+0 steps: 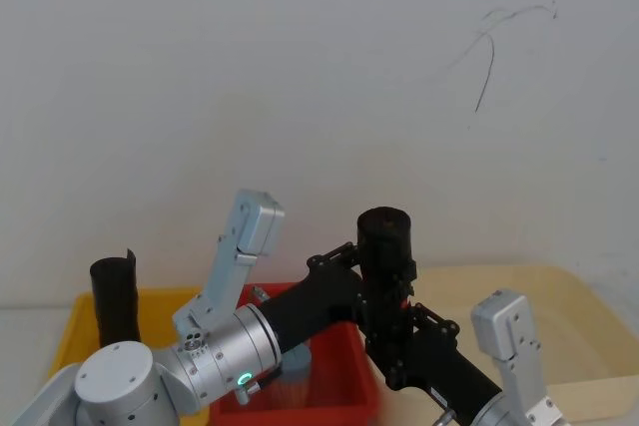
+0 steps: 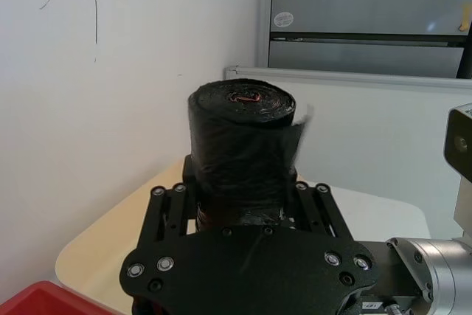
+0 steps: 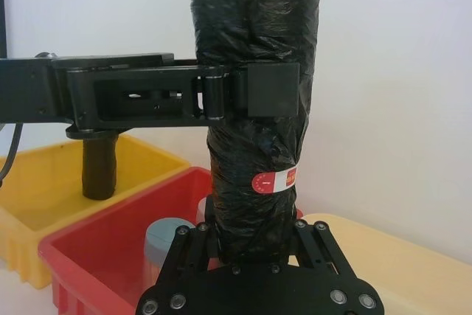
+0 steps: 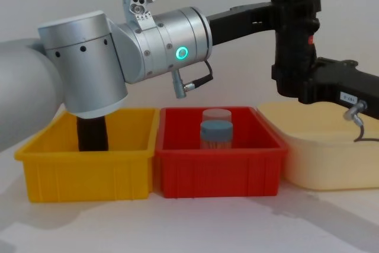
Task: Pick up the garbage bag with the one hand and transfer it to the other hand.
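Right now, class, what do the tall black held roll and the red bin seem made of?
Tall black cylindrical roll: thin plastic film, softly glossy, judging by its wrinkles and wound layers. Red rectangular bin: probably rigid moulded plastic, smooth, faintly shiny.

A pale table (image 4: 195, 223) carries three open containers, standing in a row across the chest view. A yellow bin (image 4: 89, 173) sits at the robot's left and a red bin (image 4: 219, 173) in the middle, their rims touching. A cream tub (image 4: 325, 167) stands close against the red bin's right side, and soft shadows fall on the table before them.
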